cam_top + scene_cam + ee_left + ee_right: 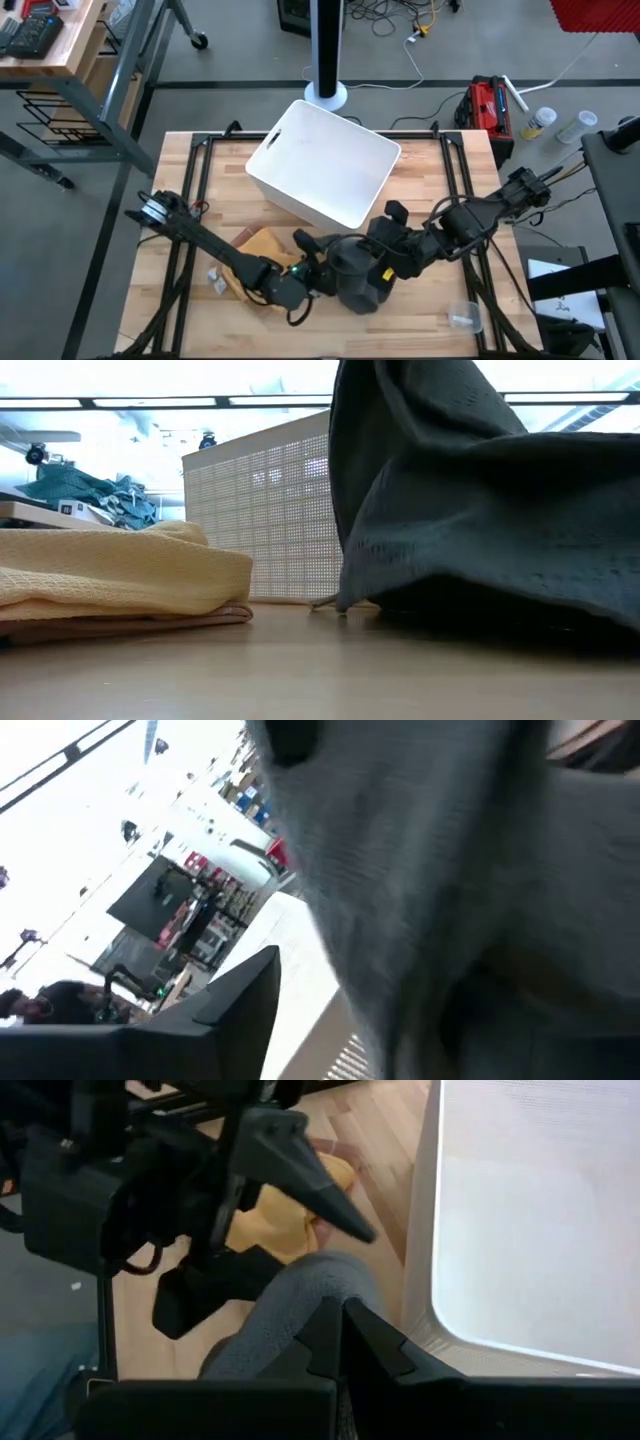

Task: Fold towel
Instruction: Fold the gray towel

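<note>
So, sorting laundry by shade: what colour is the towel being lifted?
Dark grey towel, clearest in the low view.

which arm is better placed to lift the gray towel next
Right, probably. Its end effector is shut on the gray towel. The left end effector sits against the towel's edge, grip unclear.

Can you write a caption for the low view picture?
Dark grey towel lifted beside folded yellow towel, white basket behind.
</note>
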Motion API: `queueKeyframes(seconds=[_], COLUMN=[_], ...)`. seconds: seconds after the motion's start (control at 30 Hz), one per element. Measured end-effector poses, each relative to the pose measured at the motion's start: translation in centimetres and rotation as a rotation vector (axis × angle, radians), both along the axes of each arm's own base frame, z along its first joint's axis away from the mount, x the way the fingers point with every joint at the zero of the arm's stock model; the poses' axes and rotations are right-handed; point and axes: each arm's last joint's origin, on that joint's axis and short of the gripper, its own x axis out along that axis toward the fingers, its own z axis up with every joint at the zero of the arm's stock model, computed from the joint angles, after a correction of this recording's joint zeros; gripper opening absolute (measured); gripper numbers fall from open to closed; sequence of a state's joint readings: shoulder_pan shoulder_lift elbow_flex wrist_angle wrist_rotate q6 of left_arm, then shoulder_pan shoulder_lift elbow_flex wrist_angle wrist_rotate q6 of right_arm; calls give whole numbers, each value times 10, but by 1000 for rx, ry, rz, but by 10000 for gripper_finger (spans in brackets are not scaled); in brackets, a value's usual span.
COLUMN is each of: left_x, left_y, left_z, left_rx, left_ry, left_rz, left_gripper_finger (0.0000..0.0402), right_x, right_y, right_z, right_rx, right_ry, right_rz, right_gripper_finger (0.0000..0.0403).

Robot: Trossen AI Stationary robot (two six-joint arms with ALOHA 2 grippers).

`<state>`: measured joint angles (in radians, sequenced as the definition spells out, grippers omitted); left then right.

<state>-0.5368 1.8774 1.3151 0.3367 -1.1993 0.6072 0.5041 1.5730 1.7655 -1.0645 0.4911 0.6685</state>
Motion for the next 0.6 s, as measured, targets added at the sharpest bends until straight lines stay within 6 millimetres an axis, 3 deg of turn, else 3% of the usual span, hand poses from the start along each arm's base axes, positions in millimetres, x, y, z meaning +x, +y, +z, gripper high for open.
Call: queueKeyframes(seconds=[0.17, 0.3, 0.33, 0.43, 0.6], left_x=[5, 1, -2, -20, -67], left_y=[4, 1, -1, 7, 44], left_z=[7, 18, 25, 63, 132], left_rx=[-34, 17, 23, -11, -263], left_ry=[-36, -5, -6, -53, -120], left_rz=[5, -26, -51, -49, -77], left_gripper_finger=[179, 48, 25, 11, 5], right_x=[0, -2, -4, -14, -48], right_y=[0, -2, -4, -12, -30], right_z=[0, 1, 1, 11, 36], right_rx=[-9, -37, -43, -46, -86], right_ry=[2, 11, 20, 15, -33], right_rz=[9, 22, 21, 22, -28], right_gripper_finger=[0, 0, 2, 16, 65])
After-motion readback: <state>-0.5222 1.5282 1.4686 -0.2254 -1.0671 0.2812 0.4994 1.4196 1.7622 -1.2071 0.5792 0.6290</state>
